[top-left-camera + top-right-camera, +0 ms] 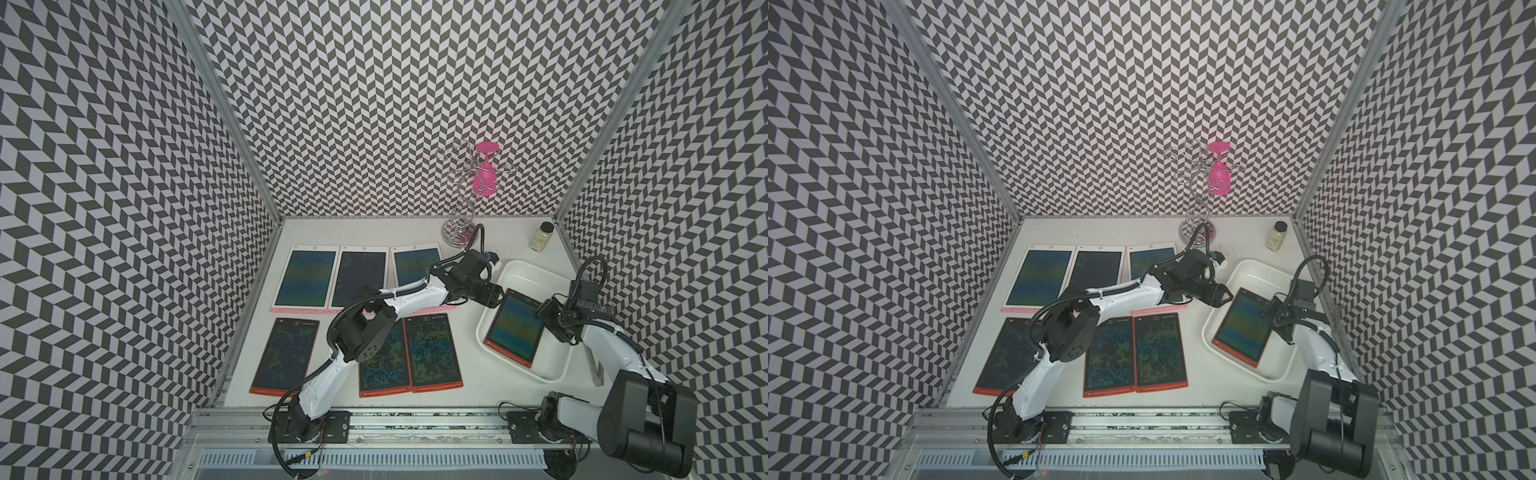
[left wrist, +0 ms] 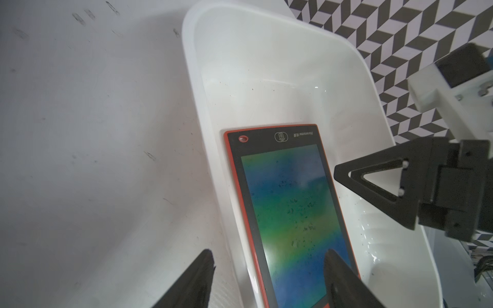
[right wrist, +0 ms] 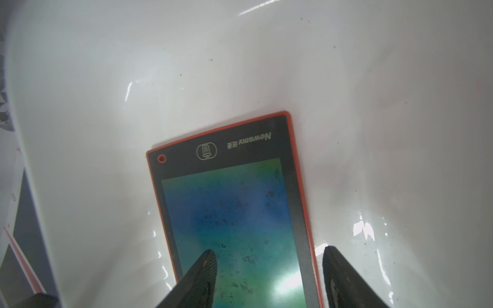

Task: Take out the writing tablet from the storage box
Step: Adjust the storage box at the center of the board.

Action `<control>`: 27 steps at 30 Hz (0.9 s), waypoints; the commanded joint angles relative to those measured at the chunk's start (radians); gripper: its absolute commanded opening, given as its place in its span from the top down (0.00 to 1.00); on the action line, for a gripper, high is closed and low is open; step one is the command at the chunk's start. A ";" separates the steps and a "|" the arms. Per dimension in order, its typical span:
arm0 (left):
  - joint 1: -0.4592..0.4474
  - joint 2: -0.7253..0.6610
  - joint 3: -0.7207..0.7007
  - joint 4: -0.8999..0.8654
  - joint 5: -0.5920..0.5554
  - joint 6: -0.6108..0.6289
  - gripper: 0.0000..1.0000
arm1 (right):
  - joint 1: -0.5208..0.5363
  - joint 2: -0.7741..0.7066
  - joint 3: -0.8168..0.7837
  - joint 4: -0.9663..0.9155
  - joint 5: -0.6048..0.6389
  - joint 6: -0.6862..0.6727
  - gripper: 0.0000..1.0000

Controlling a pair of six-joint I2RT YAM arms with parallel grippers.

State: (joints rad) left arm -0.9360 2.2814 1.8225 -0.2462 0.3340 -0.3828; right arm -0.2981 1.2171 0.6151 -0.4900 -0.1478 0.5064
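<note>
So the red-framed writing tablet (image 1: 515, 332) is lying screen up inside the white storage box (image 1: 536, 276), pushed toward the box's left wall and near end, with the far end of the box bare. The box itself sits by the right edge of the table (image 1: 457, 399).

The right gripper (image 3: 269, 250) is down in the box with its jaws parted. One finger is over the screen and the other is over the box floor just past the tablet's long edge, so it straddles that edge without clamping anything. The left gripper (image 2: 269, 252) is at the box's left wall, jaws also apart, with one finger outside over the table and one above the screen. It's got nothing in it either.

Left of the box there are two rows of three more tablets, pink-framed ones (image 1: 305, 278) farther back and red-framed ones (image 1: 432, 353) nearer. A wire rack (image 1: 459, 232) with a pink glass (image 1: 484, 174) hanging on it stands at the far edge, and there's a small jar (image 1: 541, 237) near the far right corner.
</note>
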 commanded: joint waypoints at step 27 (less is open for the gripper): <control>-0.036 0.111 0.090 -0.140 0.007 -0.045 0.73 | -0.020 0.255 -0.058 0.199 -0.255 -0.062 0.37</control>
State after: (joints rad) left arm -0.9539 2.3642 1.8801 -0.3641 0.3233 -0.4294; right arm -0.3187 1.4284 0.6048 -0.2047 -0.3008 0.4706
